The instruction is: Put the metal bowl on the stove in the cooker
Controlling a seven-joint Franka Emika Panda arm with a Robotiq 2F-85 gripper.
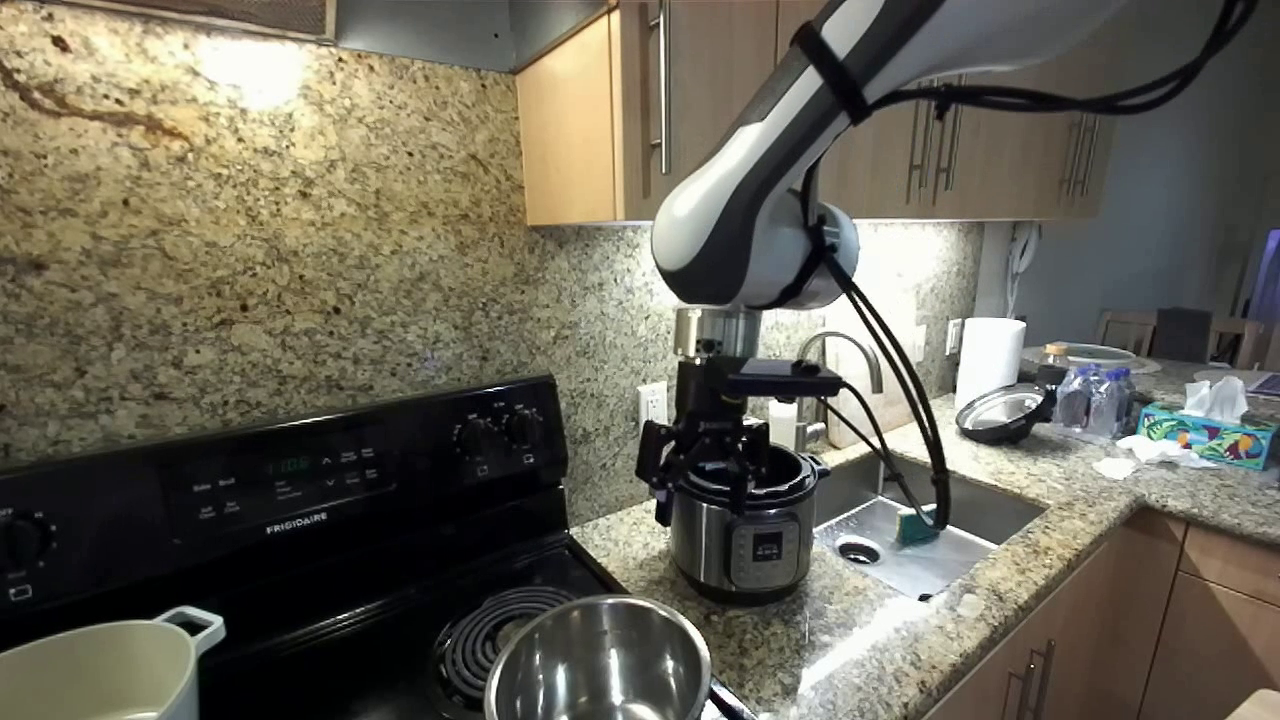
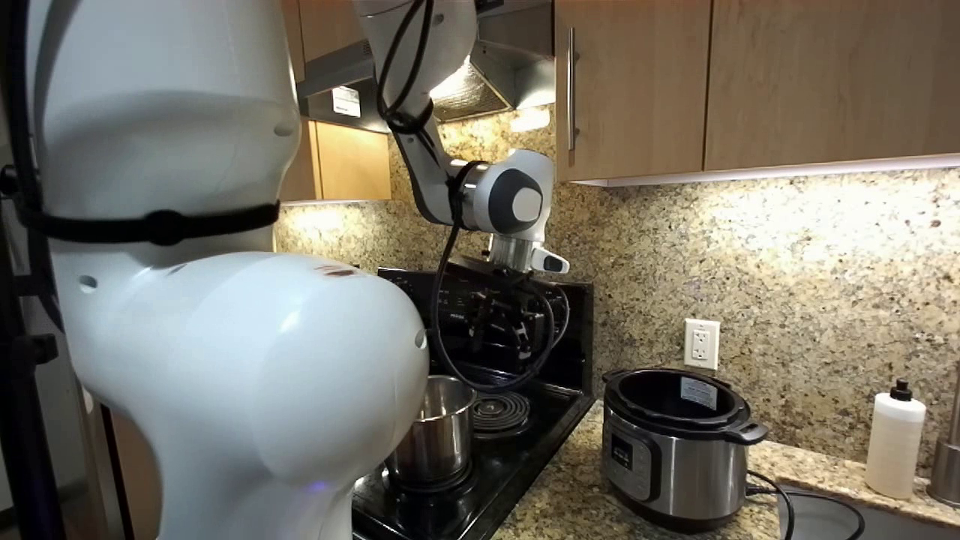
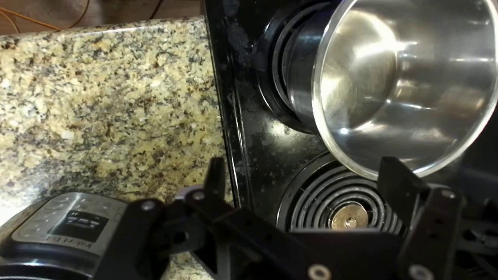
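- The metal bowl is set upright on the stove, over the front coil burner.
- The fingers are spread wide and released; the rear coil burner is seen between them in the wrist view.
- The cooker, its top uncovered, is placed on the granite surface beside the stove.
- A pale handled pot is partly shown in an exterior view.
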